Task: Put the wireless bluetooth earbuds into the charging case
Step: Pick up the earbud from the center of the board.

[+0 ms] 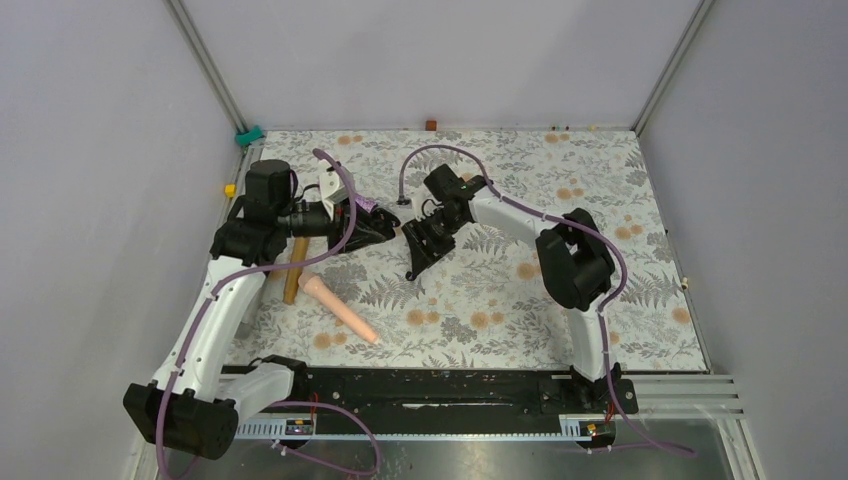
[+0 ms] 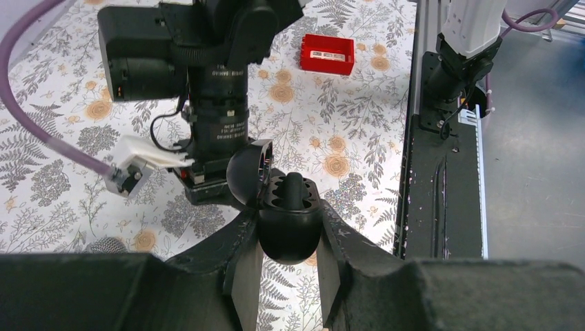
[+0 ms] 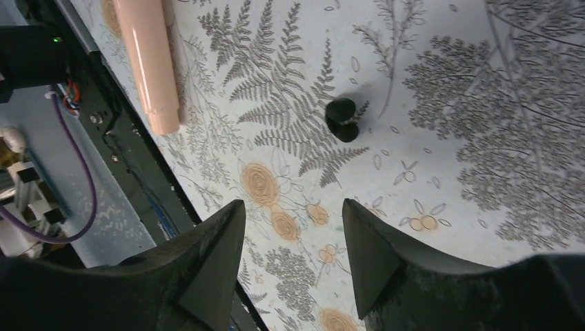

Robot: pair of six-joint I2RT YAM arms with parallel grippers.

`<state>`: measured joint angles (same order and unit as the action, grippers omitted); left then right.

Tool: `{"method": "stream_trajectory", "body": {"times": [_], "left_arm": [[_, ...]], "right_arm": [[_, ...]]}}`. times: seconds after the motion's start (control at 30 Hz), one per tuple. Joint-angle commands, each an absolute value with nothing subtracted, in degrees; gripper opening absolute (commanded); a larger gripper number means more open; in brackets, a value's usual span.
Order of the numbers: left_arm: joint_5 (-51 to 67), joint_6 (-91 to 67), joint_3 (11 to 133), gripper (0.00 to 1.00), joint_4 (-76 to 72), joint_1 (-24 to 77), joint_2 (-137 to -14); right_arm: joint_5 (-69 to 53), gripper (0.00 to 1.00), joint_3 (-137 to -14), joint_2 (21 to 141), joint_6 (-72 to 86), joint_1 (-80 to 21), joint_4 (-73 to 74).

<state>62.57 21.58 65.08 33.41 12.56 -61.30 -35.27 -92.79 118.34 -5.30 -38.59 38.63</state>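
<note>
Top view, arms: two, black and white, with purple cables.
Top view, left gripper [image 1: 385, 222]: closed on a dark thing, too small to tell here.
Top view, right gripper [image 1: 415, 262]: pointed down over the cloth [image 1: 600, 200]; its opening is not clear here.
Top view, cloth: one, pale, printed with grey ferns and orange flowers.
Top view, sticks: two, a smooth pink one [image 1: 340, 310] and a tan one [image 1: 295, 272], touching at one end.
Left wrist, left gripper [image 2: 288, 224]: clamped on the case [image 2: 286, 243].
Left wrist, case: one, black, rounded, matte, with its lid [image 2: 247, 172] hinged open.
Left wrist, bud [image 2: 295, 187]: one, black, seated in a case slot.
Left wrist, box [image 2: 327, 54]: one, red, rectangular, with a white label too small to read.
Left wrist, writing: white letters ring the right arm's motor, too blurred to read.
Right wrist, right gripper [image 3: 293, 207]: fingers apart, holding nothing.
Right wrist, loose bud [image 3: 343, 118]: one, glossy black, on the cloth beyond the fingertips.
Right wrist, pink stick [image 3: 148, 62]: well left of the bud.
</note>
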Motion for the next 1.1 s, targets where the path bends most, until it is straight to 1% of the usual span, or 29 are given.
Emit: {"method": "stream_trajectory", "body": {"times": [0.0,0.2,0.6,1.07], "left_arm": [[64.1,21.53,64.65,0.08,30.63,12.22,-59.69],[64.42,21.15,64.38,0.08,30.07,12.22,-59.43],[64.68,21.0,63.47,0.08,29.45,12.17,-59.15],[64.86,21.01,62.98,0.08,29.26,12.22,-59.18]], "right_arm": [[-41.08,0.61,-96.21,119.01,-2.39,-41.42,37.15],[-40.1,0.6,-97.48,122.0,-3.03,-44.0,37.17],[-28.14,0.59,-100.12,125.02,-10.98,-47.44,37.1],[-23.57,0.59,-99.68,125.61,-12.69,-48.33,35.81]]}}
